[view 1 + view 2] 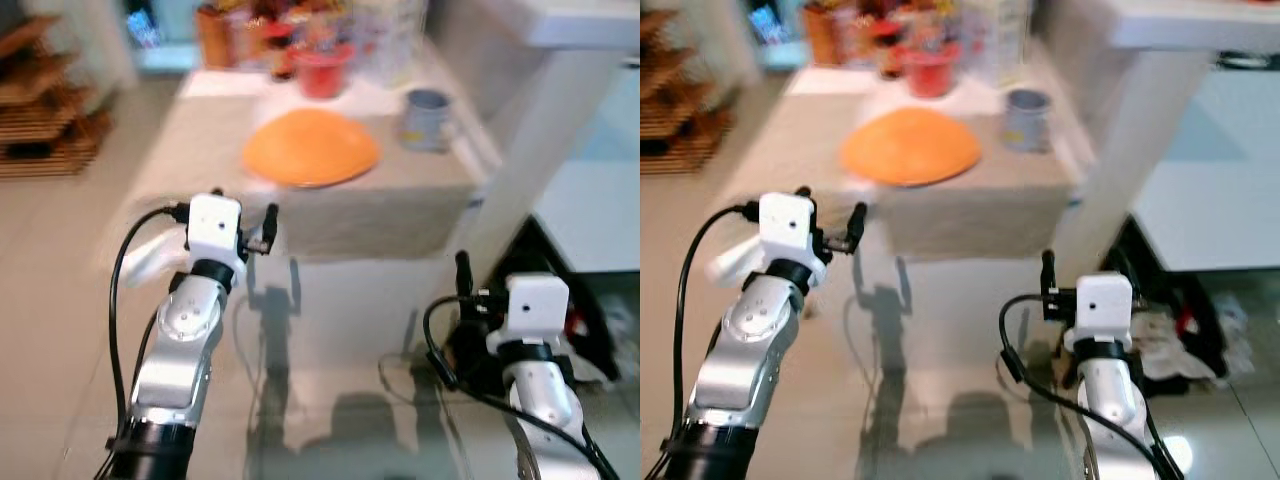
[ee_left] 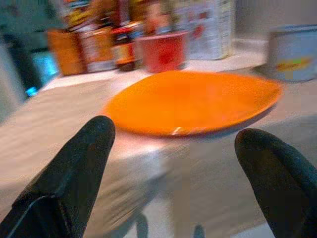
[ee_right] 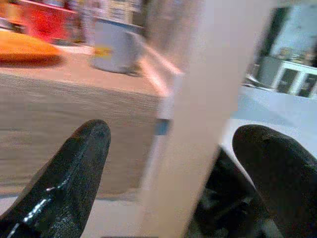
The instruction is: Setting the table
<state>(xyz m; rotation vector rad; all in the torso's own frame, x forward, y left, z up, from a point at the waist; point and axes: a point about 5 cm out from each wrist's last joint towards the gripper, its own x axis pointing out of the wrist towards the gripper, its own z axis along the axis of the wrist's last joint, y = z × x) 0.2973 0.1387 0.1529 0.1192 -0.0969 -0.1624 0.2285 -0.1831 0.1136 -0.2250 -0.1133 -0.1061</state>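
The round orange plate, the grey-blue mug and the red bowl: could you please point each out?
Round orange plate (image 1: 311,148), left eye view, its middle.
Grey-blue mug (image 1: 427,119), left eye view, its side.
Red bowl (image 2: 162,50), left wrist view, its front wall.

The plate (image 1: 311,147) is bright orange, plain across its whole face. It lies on a table (image 1: 200,150) covered in a beige, faintly streaked cloth. The mug (image 1: 428,119) is pale grey-blue with a small yellow mark on its side, and the bowl (image 1: 323,72) is red. Both arms are silver with white wrist blocks, and the fingers (image 2: 74,173) are black — glossy on the right gripper (image 3: 173,178). The floor (image 1: 50,300) is cream tile.
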